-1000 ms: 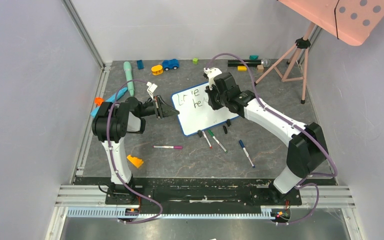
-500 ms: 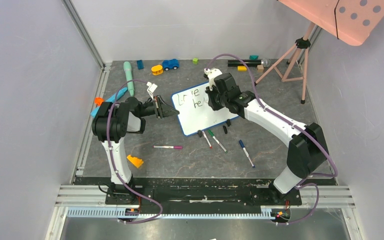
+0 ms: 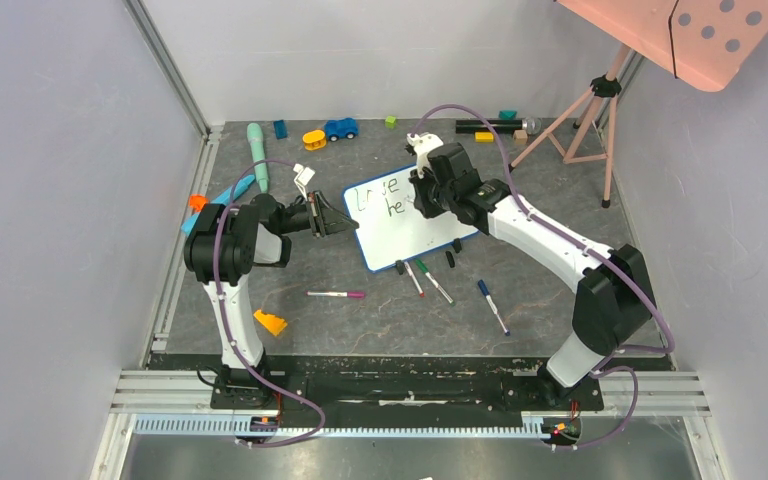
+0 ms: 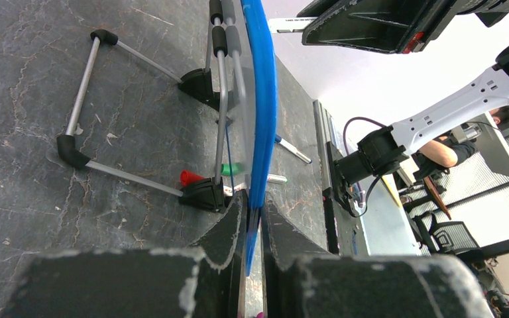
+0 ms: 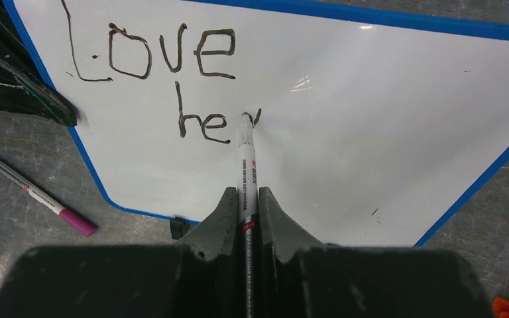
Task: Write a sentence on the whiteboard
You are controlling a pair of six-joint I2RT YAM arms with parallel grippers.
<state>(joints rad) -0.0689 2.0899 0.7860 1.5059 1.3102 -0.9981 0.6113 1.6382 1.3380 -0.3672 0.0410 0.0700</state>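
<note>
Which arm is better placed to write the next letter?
Right. The right gripper is shut on a marker whose tip sits on the whiteboard right after "he". The left gripper only clamps the whiteboard's edge.

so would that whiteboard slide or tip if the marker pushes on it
Probably tippy alone: the whiteboard rests on a thin wire stand with small feet. It looks thin and light, so it would likely skid on the table; the left gripper pinching its blue edge likely steadies it against the marker.

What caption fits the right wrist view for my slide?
Right gripper holds a marker tip on the whiteboard, the sentence reading "Love he".
</note>
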